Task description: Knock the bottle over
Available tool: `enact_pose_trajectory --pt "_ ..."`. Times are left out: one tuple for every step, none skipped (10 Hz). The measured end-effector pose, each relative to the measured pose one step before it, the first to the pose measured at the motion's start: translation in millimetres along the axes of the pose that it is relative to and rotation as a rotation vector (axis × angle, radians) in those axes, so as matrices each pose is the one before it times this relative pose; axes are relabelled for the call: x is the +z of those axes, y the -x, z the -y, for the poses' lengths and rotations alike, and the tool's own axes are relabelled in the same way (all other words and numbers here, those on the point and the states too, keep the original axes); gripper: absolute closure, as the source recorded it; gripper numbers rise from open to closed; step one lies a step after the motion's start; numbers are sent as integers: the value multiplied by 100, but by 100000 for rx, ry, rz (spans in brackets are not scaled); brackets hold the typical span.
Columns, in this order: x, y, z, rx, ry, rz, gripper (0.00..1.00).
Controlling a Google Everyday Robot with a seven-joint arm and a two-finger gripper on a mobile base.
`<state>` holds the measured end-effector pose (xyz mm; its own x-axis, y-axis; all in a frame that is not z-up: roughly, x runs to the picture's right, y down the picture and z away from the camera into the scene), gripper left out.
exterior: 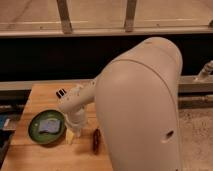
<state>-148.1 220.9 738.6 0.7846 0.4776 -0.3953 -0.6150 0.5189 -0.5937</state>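
A wooden bench (pixel 44 95) carries a round green plate (pixel 34 134) near its left edge, with a blue item (pixel 50 125) lying on it. The end effector (pixel 79 132) hangs above the bench, up and right of the plate. A dark reddish bar (pixel 95 142) lies to the right of the plate, apart from it. Speckled floor (pixel 197 137) shows at right. A dark wall (pixel 55 62) and metal rail (pixel 50 33) run behind.

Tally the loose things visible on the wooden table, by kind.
Green plate: 1
Blue item on it: 1
Likely bottle, under arm: 1
Dark red bar: 1
Black-and-white bar: 1
Small yellow item: 1
Total: 6
Gripper: above the table, just right of the plate.
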Motion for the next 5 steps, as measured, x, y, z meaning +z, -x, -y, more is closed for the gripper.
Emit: enact_pose_trajectory --pt "-894 1630 159 -998 -324 4356 24" --pt "-1198 1665 363 -1016 -1543 5190 24" --pt "-1203 1843 157 -114 -2031 5815 24" --pt "-940 1409 1101 1009 -3584 5750 24" --pt "-597 994 1166 1573 -3214 4314 24"
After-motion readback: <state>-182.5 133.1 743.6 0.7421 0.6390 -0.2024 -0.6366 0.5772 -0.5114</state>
